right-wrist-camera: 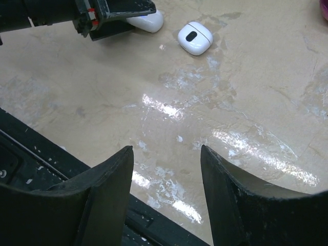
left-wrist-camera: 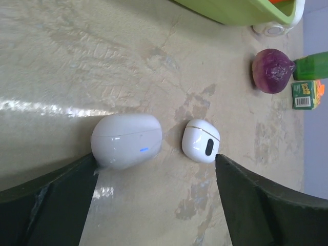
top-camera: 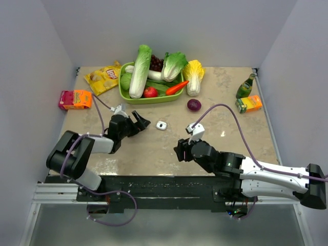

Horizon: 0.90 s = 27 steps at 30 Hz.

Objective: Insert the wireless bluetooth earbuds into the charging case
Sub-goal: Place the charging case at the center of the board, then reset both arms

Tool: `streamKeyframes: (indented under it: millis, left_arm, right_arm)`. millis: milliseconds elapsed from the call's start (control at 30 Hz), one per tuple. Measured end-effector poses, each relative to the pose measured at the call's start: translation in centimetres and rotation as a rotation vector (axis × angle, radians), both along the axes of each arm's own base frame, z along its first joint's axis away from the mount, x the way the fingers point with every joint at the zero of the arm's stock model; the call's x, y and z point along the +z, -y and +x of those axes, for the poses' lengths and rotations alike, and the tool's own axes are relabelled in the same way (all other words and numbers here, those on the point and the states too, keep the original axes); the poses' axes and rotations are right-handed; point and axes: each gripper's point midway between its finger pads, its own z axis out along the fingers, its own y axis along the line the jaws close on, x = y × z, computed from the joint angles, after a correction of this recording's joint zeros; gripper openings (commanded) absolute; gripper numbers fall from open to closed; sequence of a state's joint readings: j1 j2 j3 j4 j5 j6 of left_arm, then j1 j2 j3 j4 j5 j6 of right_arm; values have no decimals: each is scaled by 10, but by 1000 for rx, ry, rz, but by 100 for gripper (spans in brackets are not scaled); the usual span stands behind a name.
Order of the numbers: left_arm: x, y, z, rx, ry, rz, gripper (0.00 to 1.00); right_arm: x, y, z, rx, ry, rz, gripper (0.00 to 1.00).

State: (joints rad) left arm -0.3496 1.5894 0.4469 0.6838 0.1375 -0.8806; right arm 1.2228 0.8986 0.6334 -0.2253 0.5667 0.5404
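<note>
Beige, marbled and glossy, the bench carries little near the arms. Nearest, the right hand hangs well above the bench, its fingers part-spread with nothing between them. Further out, the left hand is spread wide and pinches nothing. A larger white pod with a small blue light lies at one of its fingers, seemingly touching, and is shut along its seam.

Just beside that pod sits the charging case, white with a dark oval, lid down. No wireless bluetooth earbuds are in view, so they are either shut inside something or hidden; I cannot tell which. If they are inside, the task looks all but finished.

Count: one case, one pod, no loose buds. Beyond lie one purple onion, one green basket of vegetables, a red-and-orange carton, an orange-and-green carton, one green bottle and one crisp packet.
</note>
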Motion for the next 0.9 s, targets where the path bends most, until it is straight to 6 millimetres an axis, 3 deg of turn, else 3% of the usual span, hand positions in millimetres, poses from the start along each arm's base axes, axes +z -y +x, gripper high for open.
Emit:
streamKeyframes:
  millis: [200, 400, 433, 600, 767, 900]
  left_arm:
    - [9, -29, -33, 75, -66, 64, 100]
    - [49, -57, -60, 187, 4, 64, 100]
    - [55, -59, -65, 204, 26, 34, 100]
    - [50, -70, -85, 304, 27, -104, 100]
    - [47, -57, -84, 231, -26, -85, 98]
    - [58, -38, -79, 107, 5, -68, 99]
  right_arm:
    - [2, 3, -1, -13, -1, 27, 60]
    - [-3, 15, -3, -23, 22, 82, 68]
    - [-3, 15, -3, -23, 26, 93, 98]
    - [5, 16, -3, -35, 51, 195, 98]
    - [21, 20, 2, -87, 72, 277, 98]
    - [13, 24, 7, -126, 71, 223, 98]
